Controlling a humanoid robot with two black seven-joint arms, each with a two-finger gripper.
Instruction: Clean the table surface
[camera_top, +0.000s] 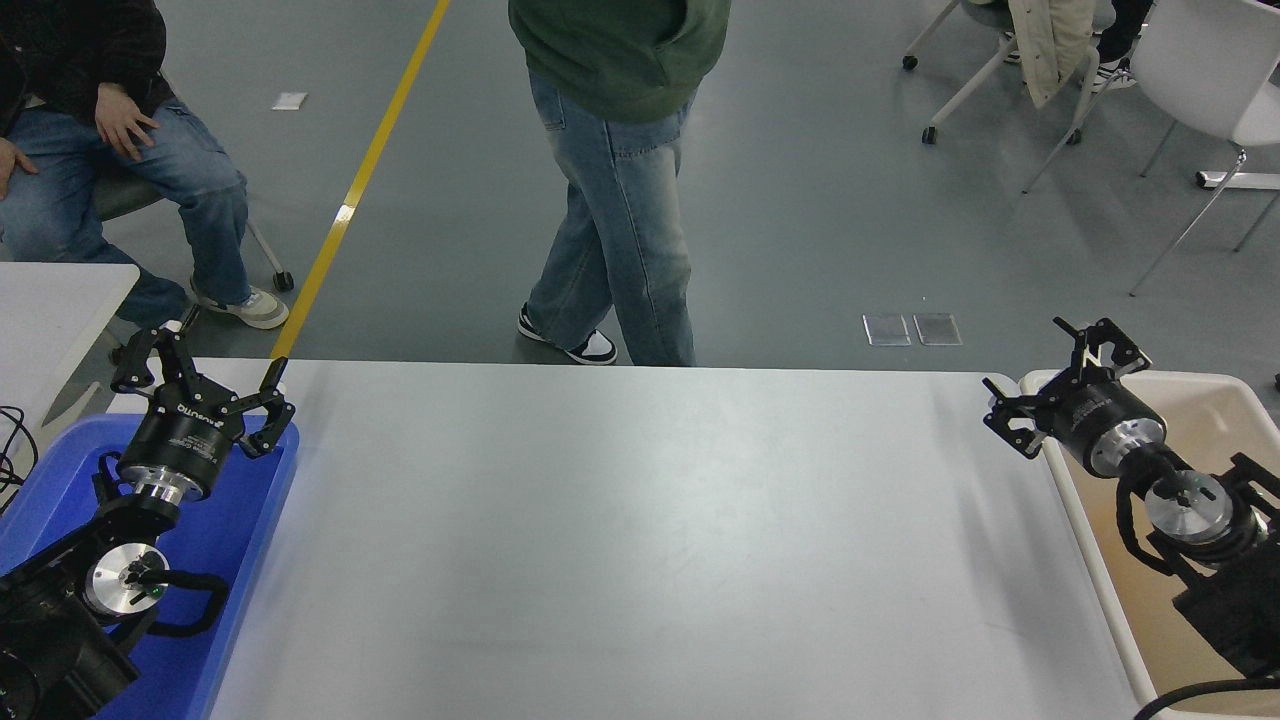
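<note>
**Both grippers spread wide, tabletop fills my view**

I see the table surface (650, 540) spanning the middle, its near edge cut off at the bottom. My left gripper (200, 375) sits parked at the far left over the blue tray (250, 560), fingers splayed, gripping nothing. My right gripper (1062, 383) hangs at the far right corner above the cream bin (1100, 590), fingers likewise released; its arm runs out of frame. Beyond the far edge, a walking person (620, 180) is cut off at the chest.

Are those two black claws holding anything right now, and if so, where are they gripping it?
Nothing is held. The left gripper is open above the blue tray; the right gripper is open over the beige bin's rim.
</note>
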